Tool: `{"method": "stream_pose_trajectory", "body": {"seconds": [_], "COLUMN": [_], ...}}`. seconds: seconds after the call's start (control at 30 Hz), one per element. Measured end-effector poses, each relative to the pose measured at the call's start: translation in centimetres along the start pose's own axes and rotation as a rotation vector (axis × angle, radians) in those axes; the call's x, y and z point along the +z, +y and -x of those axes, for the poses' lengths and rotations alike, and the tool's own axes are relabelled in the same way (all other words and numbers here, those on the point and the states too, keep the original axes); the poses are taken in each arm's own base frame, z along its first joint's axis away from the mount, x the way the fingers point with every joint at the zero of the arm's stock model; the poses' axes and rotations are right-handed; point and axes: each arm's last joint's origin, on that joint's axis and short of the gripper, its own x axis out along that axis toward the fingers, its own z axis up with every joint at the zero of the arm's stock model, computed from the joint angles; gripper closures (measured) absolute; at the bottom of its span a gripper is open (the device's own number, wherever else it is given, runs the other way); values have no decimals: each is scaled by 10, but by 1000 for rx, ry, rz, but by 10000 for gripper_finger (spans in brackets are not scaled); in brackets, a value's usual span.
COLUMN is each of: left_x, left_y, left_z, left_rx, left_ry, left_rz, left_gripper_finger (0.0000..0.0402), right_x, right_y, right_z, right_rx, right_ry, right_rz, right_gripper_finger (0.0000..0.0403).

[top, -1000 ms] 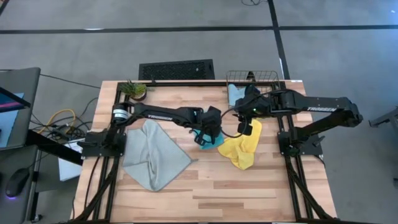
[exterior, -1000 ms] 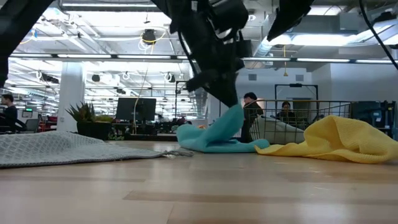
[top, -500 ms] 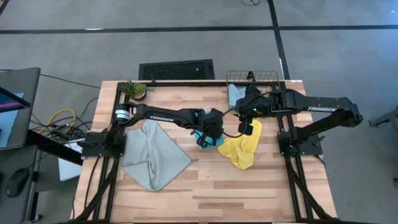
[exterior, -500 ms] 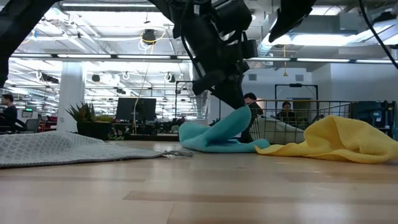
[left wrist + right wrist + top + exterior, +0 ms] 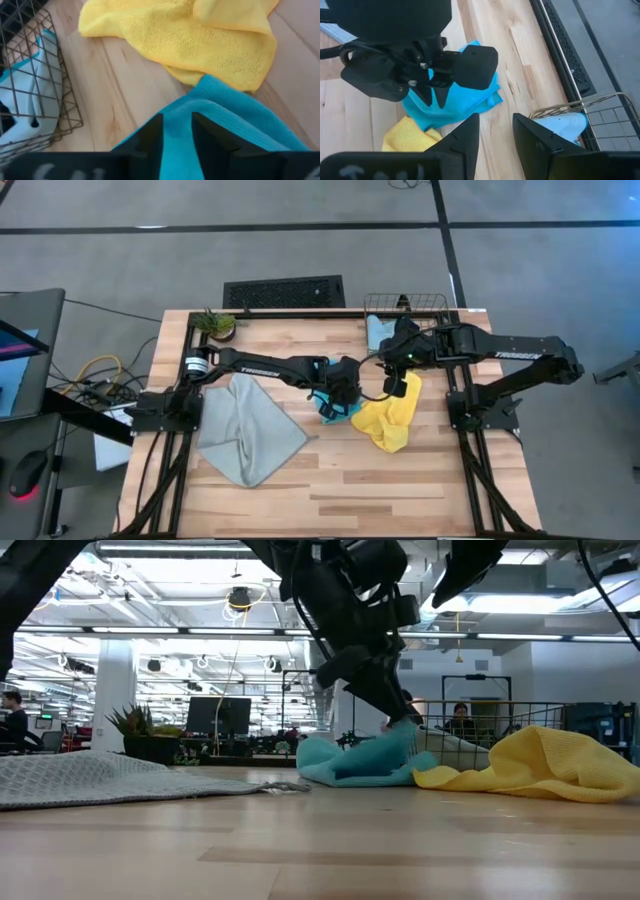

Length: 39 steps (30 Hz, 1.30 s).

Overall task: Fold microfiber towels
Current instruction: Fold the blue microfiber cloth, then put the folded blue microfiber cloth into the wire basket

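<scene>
A cyan-blue towel lies crumpled mid-table, its right edge against a crumpled yellow towel. My left gripper slants down onto the cyan heap. It is open, with a raised fold of cyan cloth between and under its fingertips. A grey-green towel lies spread flat at the left. A pale blue towel sits in the wire basket at the far edge. My right gripper hangs open above the table near the yellow towel, with nothing in it. My left gripper comes at the cyan towel slanting down from the table's left. Its open fingers stand either side of the raised fold at the heap's right end. I cannot tell whether they touch it. The towel rests on the table.
A small potted plant stands at the far left corner. Bare wood runs along the near side of the table. In the low view, desks and people show in the room behind.
The cyan towel's peak, drawn up under my left gripper a second ago, has sunk into a lower heap closer to the yellow towel. The left fingertips have tipped slightly down and toward the yellow towel.
</scene>
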Motion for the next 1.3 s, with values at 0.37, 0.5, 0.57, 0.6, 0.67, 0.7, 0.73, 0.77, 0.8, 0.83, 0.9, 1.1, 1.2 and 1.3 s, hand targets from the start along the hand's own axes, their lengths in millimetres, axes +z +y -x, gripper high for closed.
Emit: {"method": "stream_pose_trajectory", "body": {"seconds": [0.37, 0.5, 0.57, 0.6, 0.67, 0.7, 0.73, 0.77, 0.8, 0.83, 0.9, 1.1, 1.2, 1.3], "left_x": [2, -11, -19, -22, -33, -38, -43, -49, -53, -58, -65, -88, -104, -113], "left_y": [0, 12, 15, 17, 16, 15, 14, 13, 12, 11, 11, 7, -1, -10], "left_z": [19, 43, 50, 53, 55, 55, 54, 52, 52, 53, 58, 64, 55, 42], "left_rx": [-27, -143, -196, -203, -208, -207, -207, -205, -199, -195, -178, -156, -165, -173], "left_ry": [63, 99, 142, 159, 213, 237, 265, 289, 305, 323, 329, 364, 414, 384], "left_rz": [350, 580, 675, 713, 790, 832, 871, 914, 954, 991, 1057, 1288, 1463, 1579], "left_gripper_finger": [258, 261, 261, 261, 262, 262, 262, 262, 262, 262, 262, 262, 262, 262], "right_x": [-3, -4, -4, -4, -4, -4, -4, -5, -5, -5, -7, -7, -7, -7], "right_y": [0, 0, 0, 0, 0, 0, 0, 0, 0, 0, 0, 0, 0, 0], "right_z": [0, 0, 0, 0, 0, 0, 0, 0, 0, 0, 0, 0, 0, 0], "right_rx": [1, 1, 1, 1, 1, 1, 2, 2, 1, 2, 3, 2, 2, 3], "right_ry": [30, 40, 42, 43, 43, 44, 44, 46, 48, 53, 69, 75, 75, 75], "right_rz": [8, 11, 11, 12, 12, 12, 12, 12, 13, 15, 19, 21, 21, 26], "right_gripper_finger": [264, 263, 262, 261, 262, 263, 264, 264, 264, 264, 263, 263, 265, 266]}}
